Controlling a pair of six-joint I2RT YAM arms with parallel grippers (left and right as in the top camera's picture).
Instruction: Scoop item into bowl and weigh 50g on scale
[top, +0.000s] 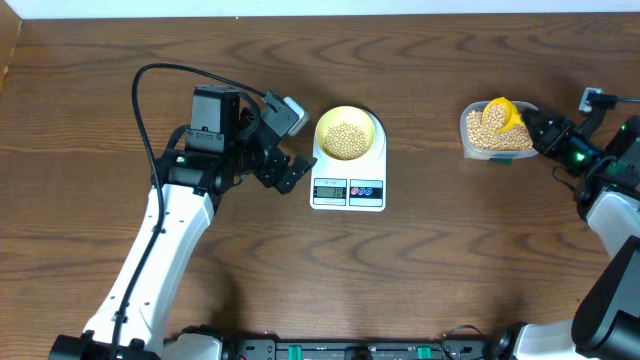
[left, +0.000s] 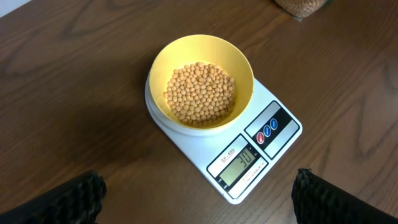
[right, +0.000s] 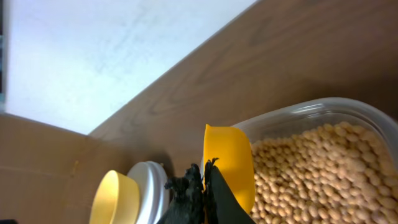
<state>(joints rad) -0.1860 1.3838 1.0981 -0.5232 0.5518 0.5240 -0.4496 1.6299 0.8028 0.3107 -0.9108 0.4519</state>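
A white rectangular digital kitchen scale (top: 348, 190) sits near the middle of the dark wood-grain desk (top: 450, 260), its display edge toward the robot. On its platform stands a small round pale-yellow bowl (top: 373, 124), and a shallow layer of small round tan beans (top: 346, 139) covers the bowl's bottom. In the left wrist view the display seems to read 30, though the digits are small. The left claw (top: 297, 142) hovers just beside the scale's left side, aimed at the bowl, its fingers spread wide with nothing between them. Well apart, on the right of the desk, lies a clear rounded-rectangular plastic container (top: 466, 130) holding many more of the same beans. A yellow plastic scoop (top: 503, 113) hangs tilted over the container's far part, with some beans in its cup. The right claw (top: 533, 130) is pinched tight on the scoop's handle end, which is hidden between the black fingers.
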